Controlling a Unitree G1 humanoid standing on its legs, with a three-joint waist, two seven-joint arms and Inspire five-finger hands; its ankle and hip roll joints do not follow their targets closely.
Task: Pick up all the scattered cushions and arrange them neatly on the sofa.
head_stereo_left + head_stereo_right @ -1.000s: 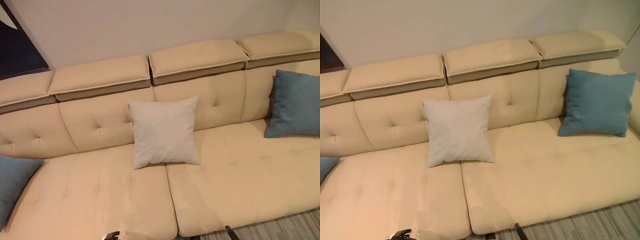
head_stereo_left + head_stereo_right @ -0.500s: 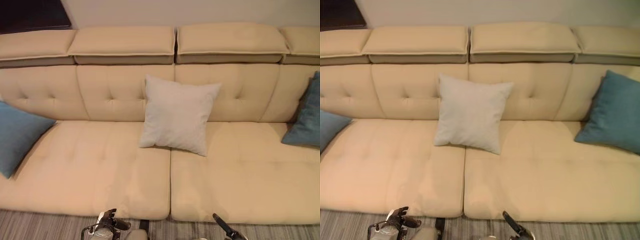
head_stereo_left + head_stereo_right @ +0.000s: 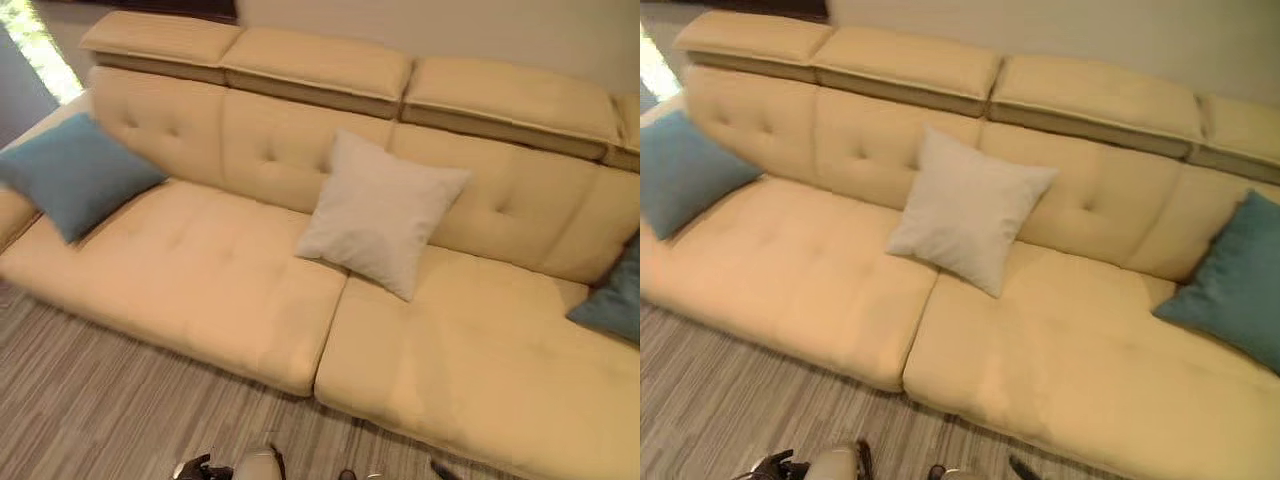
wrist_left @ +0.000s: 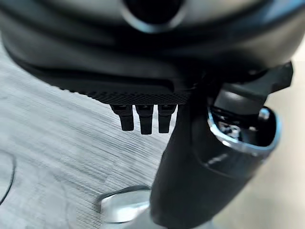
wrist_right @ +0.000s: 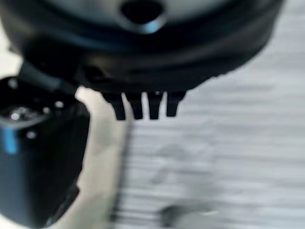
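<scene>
The left hand (image 4: 143, 71) and the right hand (image 5: 143, 62) hang over the floor (image 3: 90, 400), a striped grey carpet with a fine ribbed texture. In each wrist view the dark fingers (image 4: 145, 119) project straight and side by side from the palm, uncurled, and hold nothing; the fingers (image 5: 143, 106) of the right hand are in the same state. Beyond the carpet stands the sofa (image 3: 210, 290), upholstered in smooth cream-yellow fabric. Its seat consists of two wide, flat pads divided by one seam near the middle; its backrest is button-tufted and topped by a row of rectangular headrest pads (image 3: 320, 65) with a darker underside. Three square, soft, plump cushions rest on the seat, each leaning upright against the backrest. The white cushion (image 3: 383, 213) has a matte woven surface; it stands at the middle of the sofa, above the seat seam, only slightly tilted, with its lower edge resting on the seat. The left blue cushion (image 3: 80, 172) leans at the left end of the sofa, rotated, with one corner pointing toward the seat front. The right blue cushion (image 3: 1235, 285) leans at the right end, tilted, with its lower corner on the seat. The three cushions are well apart. No lettering is legible on any item.
</scene>
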